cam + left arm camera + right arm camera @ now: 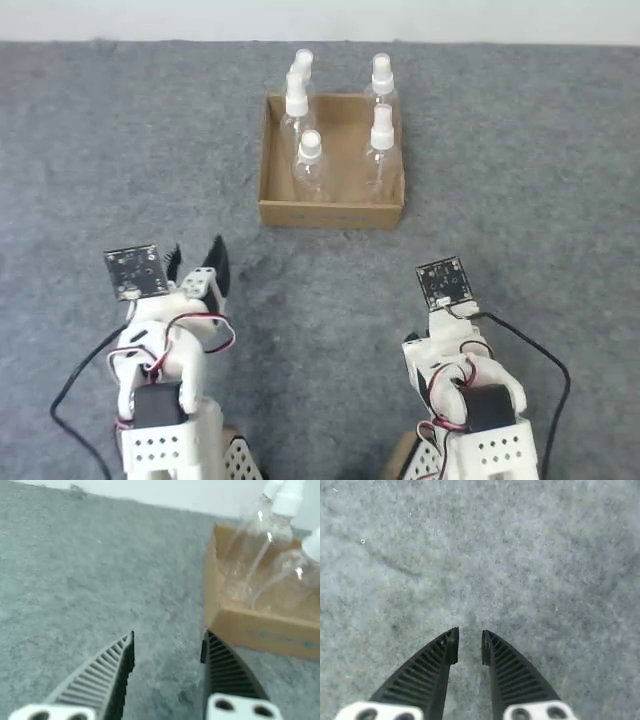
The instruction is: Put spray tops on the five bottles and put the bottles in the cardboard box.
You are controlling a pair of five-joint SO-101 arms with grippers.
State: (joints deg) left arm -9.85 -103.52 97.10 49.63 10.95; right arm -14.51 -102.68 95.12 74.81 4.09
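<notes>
hanging over the grey mat (520, 200), the left claw (167, 647) gapes wide and empty, short of the box's near corner. five bottles (311, 170) with spray tops (310, 143) stand upright in the box (330, 213). the right claw (470, 641) is narrow, barely parted, empty over mat.

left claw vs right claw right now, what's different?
Spread: the left arm's black ribbed claw is wide open; the right arm's black ribbed claw shows a narrow gap.
Aim: the left claw faces the brown cardboard box holding clear spray-topped bottles; the right claw faces bare grey carpet.
Both hold nothing.
</notes>
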